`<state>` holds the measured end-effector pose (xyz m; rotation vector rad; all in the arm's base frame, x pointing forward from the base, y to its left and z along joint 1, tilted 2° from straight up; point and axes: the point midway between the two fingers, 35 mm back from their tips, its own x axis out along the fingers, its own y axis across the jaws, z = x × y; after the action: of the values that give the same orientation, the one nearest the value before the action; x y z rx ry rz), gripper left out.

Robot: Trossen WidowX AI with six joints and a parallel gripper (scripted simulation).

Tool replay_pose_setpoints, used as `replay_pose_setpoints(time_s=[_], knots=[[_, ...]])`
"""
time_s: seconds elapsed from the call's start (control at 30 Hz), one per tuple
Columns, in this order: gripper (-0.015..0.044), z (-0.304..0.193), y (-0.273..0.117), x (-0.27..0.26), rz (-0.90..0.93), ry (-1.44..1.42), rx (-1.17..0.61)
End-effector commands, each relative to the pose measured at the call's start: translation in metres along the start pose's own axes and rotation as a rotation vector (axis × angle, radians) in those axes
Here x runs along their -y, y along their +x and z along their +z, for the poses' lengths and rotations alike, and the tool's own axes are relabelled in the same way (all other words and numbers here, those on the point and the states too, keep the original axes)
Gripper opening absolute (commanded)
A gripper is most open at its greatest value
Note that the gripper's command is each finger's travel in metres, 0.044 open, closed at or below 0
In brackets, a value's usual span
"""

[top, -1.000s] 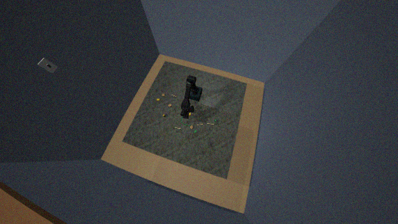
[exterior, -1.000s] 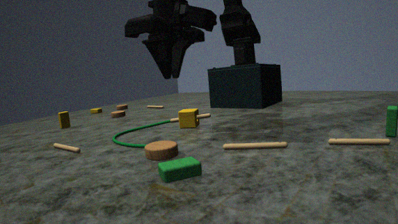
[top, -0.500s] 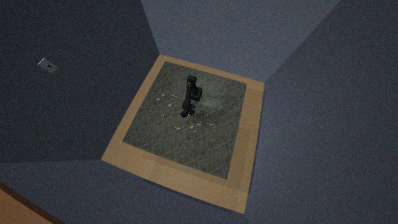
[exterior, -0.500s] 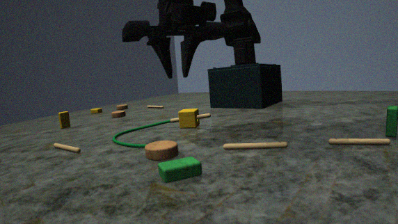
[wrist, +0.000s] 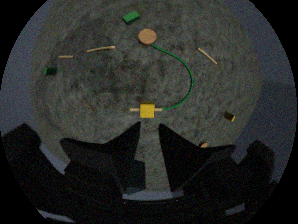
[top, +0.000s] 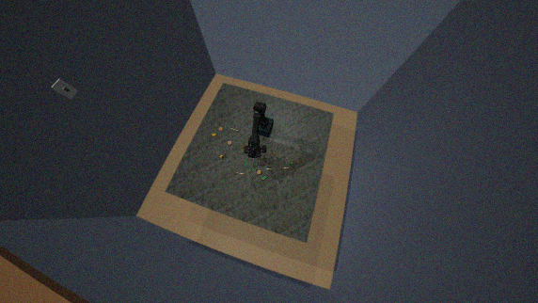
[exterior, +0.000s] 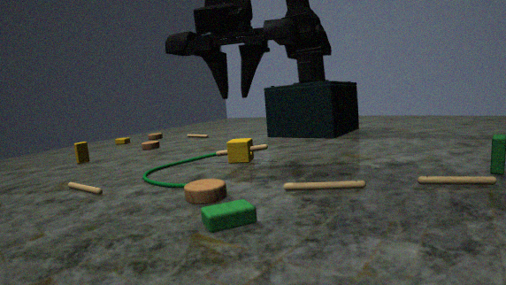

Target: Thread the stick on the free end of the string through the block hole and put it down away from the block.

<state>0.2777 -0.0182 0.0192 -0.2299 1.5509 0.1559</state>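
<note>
The yellow block [exterior: 239, 150] [wrist: 147, 111] stands on the table. The string's stick [exterior: 261, 147] [wrist: 134, 109] lies through its hole, with one end out at each side. The green string [exterior: 145, 176] [wrist: 192, 80] runs from the stick's end, at the left of the block in the exterior view and right in the wrist view, in a wide curve to the round button [exterior: 205, 191] [wrist: 147, 36] [top: 259, 172]. My gripper [exterior: 234, 97] [wrist: 149, 125] is partly open and empty, above the table and clear of block and stick. The stick's middle is hidden inside the block.
Loose sticks [exterior: 325, 185] [wrist: 101, 49] lie around. A green block [exterior: 228, 215] [wrist: 131, 17] lies by the button. An upright green block [exterior: 498, 154] [wrist: 50, 71] is farther off, and an upright yellow piece [exterior: 81, 152] [wrist: 229, 117] stands on the other side.
</note>
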Motion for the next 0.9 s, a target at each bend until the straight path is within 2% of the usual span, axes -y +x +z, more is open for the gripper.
replay_pose_setpoints(time_s=[0.0,0.5,0.87], knots=[[0.0123,-0.002,-0.001,-0.018,0.018,0.793,-0.006],[0.0123,-0.004,-0.001,-0.029,0.018,1.501,-0.019],[0.0123,-0.004,-0.001,-0.029,0.018,1.527,-0.02]])
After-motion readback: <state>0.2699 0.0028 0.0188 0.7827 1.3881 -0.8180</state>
